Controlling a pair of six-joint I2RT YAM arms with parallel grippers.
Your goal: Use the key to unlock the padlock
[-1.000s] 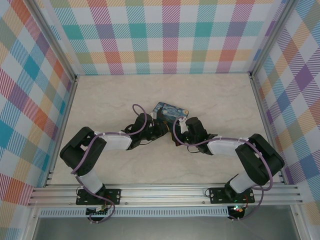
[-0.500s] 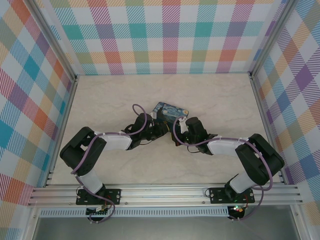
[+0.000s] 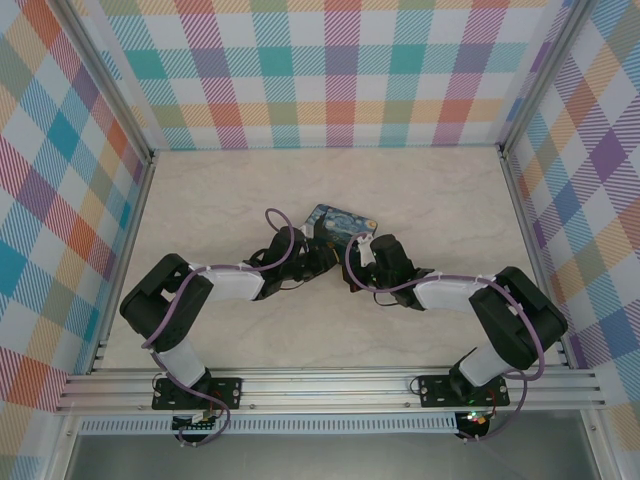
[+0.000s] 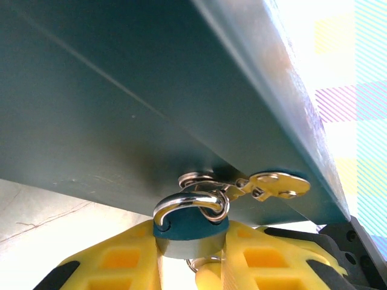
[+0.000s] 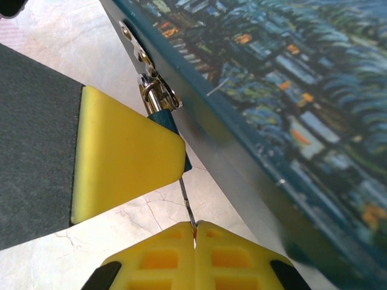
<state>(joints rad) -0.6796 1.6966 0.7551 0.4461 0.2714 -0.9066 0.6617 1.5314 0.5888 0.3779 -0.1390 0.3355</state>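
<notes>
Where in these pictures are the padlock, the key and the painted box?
padlock (image 4: pixel 190 232): left wrist view, on its teal body.
key (image 5: pixel 187 202): right wrist view, on its thin blade.
painted box (image 3: pixel 342 220): top external view, on its lid.

Pale marbled tabletop (image 3: pixel 220 190); dark-blue painted box (image 3: pixel 338 218) on it near centre, turned slightly askew.
</notes>
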